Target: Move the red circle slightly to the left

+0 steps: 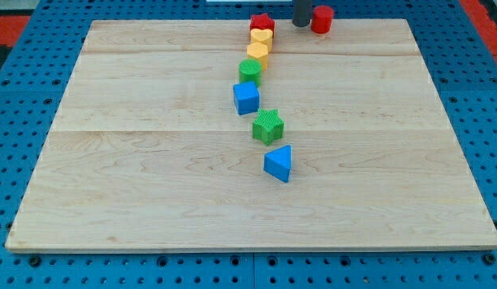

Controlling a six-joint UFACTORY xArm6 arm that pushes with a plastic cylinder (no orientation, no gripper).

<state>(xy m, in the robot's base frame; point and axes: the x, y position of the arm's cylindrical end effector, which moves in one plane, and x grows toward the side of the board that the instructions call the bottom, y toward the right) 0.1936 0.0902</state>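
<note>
The red circle (322,18) stands at the board's top edge, right of centre. My tip (301,24) is just to its left, close to or touching it; the rod comes down from the view's top. A red star (262,22) sits further left, at the head of a line of blocks: yellow heart (262,38), yellow hexagon (258,53), green circle (250,71), blue cube (246,98), green star (268,126), blue triangle (279,163).
The wooden board (152,160) lies on a blue perforated table (15,96). The line of blocks runs from the top centre down toward the board's middle, to the left of my tip.
</note>
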